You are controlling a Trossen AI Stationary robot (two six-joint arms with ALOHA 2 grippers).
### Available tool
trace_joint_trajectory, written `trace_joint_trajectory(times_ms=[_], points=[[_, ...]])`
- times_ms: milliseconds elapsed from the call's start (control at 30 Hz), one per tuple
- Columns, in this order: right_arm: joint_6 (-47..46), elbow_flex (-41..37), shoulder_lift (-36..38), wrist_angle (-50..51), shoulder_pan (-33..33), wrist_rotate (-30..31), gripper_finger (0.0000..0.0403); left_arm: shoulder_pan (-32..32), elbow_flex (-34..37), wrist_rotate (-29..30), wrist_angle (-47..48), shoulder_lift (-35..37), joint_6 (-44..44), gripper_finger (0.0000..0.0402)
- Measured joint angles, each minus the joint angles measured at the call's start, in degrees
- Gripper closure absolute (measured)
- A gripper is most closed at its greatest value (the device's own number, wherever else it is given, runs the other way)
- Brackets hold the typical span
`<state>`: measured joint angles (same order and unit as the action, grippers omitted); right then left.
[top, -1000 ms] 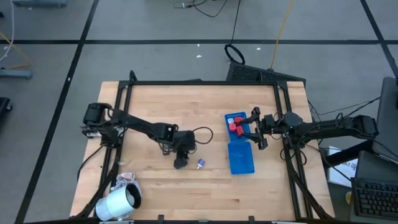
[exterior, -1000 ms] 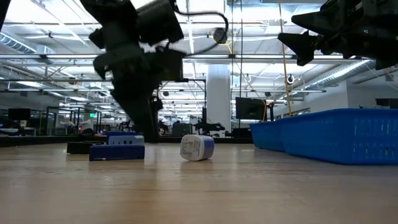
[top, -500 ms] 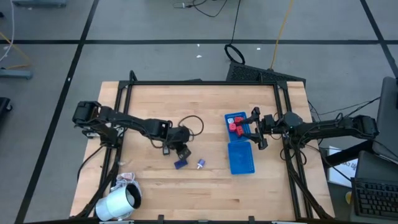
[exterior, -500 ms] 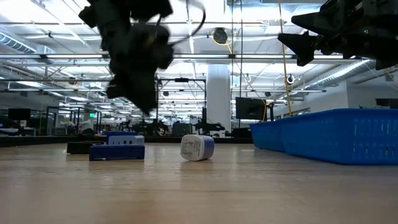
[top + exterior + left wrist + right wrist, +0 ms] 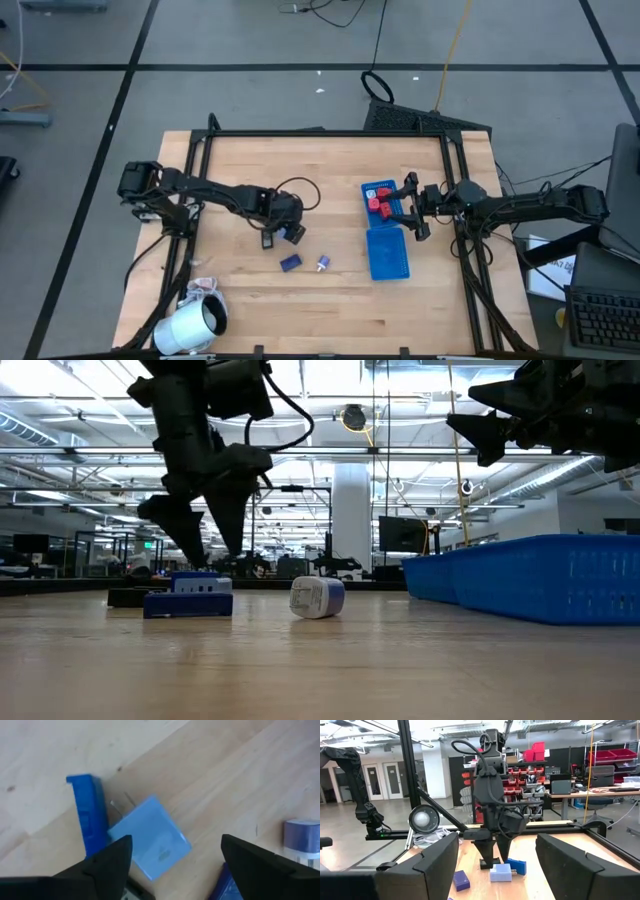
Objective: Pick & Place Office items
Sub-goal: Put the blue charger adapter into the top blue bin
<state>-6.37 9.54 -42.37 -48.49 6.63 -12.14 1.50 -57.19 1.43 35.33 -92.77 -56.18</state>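
Note:
Small office items lie on the wooden table: a light blue square piece (image 5: 150,837) with a dark blue block (image 5: 87,820) beside it, another dark blue block (image 5: 290,263), a white-and-blue cylinder (image 5: 322,263) lying on its side, and a black piece (image 5: 485,864). My left gripper (image 5: 205,540) hangs open just above the light blue piece, pointing steeply down, a finger on either side and touching nothing. My right gripper (image 5: 410,205) waits open in the air over the blue tray (image 5: 388,255), which holds red pieces (image 5: 375,204) in its far compartment.
A big white roll (image 5: 190,326) lies at the near left corner. A black frame (image 5: 320,133) borders the table's far, left and right sides. Bare wood lies between the items and the tray, and toward the far edge.
My left gripper has risen from the table beside the near dark blue block and gone toward the far edge. Its wrist has rolled about and its fingers have opened. That block now shows uncovered and has stayed where it lay.

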Motion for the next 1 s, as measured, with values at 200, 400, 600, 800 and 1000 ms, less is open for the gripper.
trace_joint_trajectory(times_ms=[200, 400, 600, 800, 1000], points=[[0.0, 0.0, 0.0, -0.07, 0.0, 0.0, 0.0149, -0.62, 0.0, 1.44, 2.47, 0.0, -7.57, 0.0079], [0.01, 0.0, 0.0, -0.09, 0.0, 0.0, 0.0149, -1.06, -0.02, -0.27, 2.26, -2.38, -10.56, 0.01], [0.02, 0.0, -0.02, -0.09, 0.0, 0.0, 0.0149, -1.52, -0.24, -5.33, 0.99, -8.47, -10.56, 0.0116], [0.02, 0.0, -0.02, -0.11, 0.0, 0.0, 0.0149, -2.94, -0.35, -4.82, 1.08, -10.44, -11.82, 0.0127], [0.02, 0.0, -0.02, -0.11, 0.0, 0.0, 0.0149, -2.87, -0.26, -2.94, 1.26, -10.34, -13.5, 0.0146]])
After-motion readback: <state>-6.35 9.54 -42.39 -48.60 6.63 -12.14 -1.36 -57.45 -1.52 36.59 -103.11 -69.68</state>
